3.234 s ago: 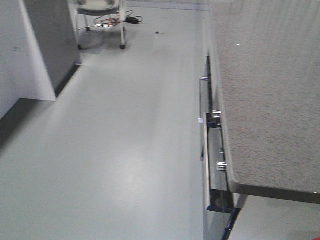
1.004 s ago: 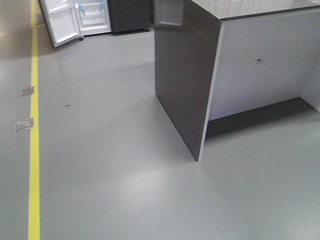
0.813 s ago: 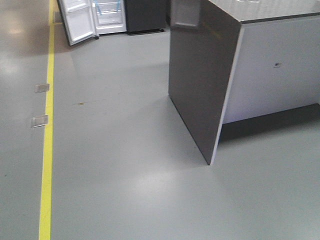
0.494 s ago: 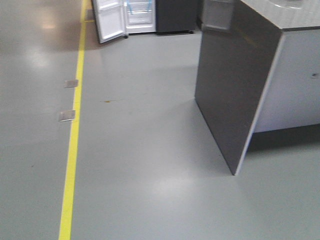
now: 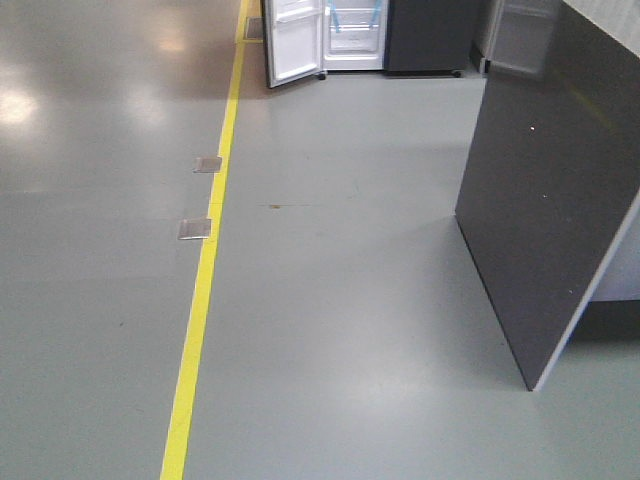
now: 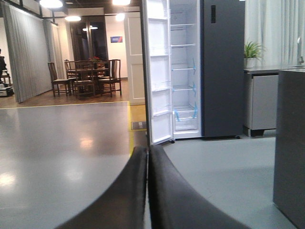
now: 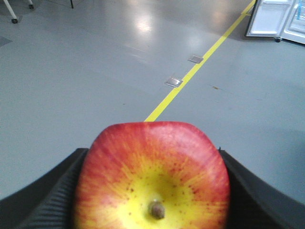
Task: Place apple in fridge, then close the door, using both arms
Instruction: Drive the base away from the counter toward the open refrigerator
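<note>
Floor (image 5: 350, 300): grey, glossy, wide and open, and the greater part of what stands between the robot and its goal. Fridge (image 6: 221, 71): tall, dark grey outside, at the far end of the room, its white inside showing shelves (image 6: 183, 88) edged with blue tape. Door (image 6: 159, 71): swung wide open on the left of the opening, with clear bins on the white lining. Table (image 5: 545, 190): dark end panel standing close on the right of the path, well short of the fridge. Yellow line (image 5: 205, 290): painted on the floor, running toward the fridge on the left, with two metal floor plates (image 5: 195, 229) beside it. Left hand (image 6: 147, 191): fingers pressed together, holding nothing, pointed at the fridge. Right hand (image 7: 152, 191): closed around the apple (image 7: 152, 171), its black ribbed fingers (image 7: 45, 198) snug against both sides. The apple is red with a yellow patch, stem end toward the camera, carried well apart from the fridge. Step in hand, by my reading: the drive up to the fridge, with placing and closing not yet begun. To do it well, steer between the line and the table corner, square up to the open shelves, hold the squeeze steady, and leave the left hand free for the door.
</note>
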You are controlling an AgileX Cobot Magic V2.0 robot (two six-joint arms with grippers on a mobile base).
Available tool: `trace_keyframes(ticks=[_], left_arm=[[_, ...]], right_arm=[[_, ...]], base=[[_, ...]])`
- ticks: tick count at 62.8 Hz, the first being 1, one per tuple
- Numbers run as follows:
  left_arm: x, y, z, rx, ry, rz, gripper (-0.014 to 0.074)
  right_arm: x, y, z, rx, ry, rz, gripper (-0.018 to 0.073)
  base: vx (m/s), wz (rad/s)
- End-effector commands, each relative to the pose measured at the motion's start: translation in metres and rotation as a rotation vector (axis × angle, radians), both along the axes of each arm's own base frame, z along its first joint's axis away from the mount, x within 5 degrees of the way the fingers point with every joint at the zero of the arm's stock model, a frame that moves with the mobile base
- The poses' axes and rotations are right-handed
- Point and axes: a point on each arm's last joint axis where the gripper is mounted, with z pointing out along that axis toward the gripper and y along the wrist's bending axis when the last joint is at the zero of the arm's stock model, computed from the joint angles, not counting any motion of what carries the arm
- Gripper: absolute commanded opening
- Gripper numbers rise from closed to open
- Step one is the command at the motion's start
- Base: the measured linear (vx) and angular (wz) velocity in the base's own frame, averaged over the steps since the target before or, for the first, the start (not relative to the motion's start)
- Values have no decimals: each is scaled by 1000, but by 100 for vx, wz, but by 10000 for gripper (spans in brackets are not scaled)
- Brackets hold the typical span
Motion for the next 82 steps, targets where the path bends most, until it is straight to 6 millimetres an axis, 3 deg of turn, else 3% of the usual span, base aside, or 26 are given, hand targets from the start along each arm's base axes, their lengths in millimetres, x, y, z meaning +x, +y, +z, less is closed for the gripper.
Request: trace_keyframes(ticks=[1,82], left_arm=[[1,0,-1,-6,-42,-2,-6],[1,0,-1,-6,-42,-2,-6]], right_arm=[[3,1,13,50,-63,-12,363],[3,1,13,50,-63,-12,363]], base=[[15,19],[19,2]])
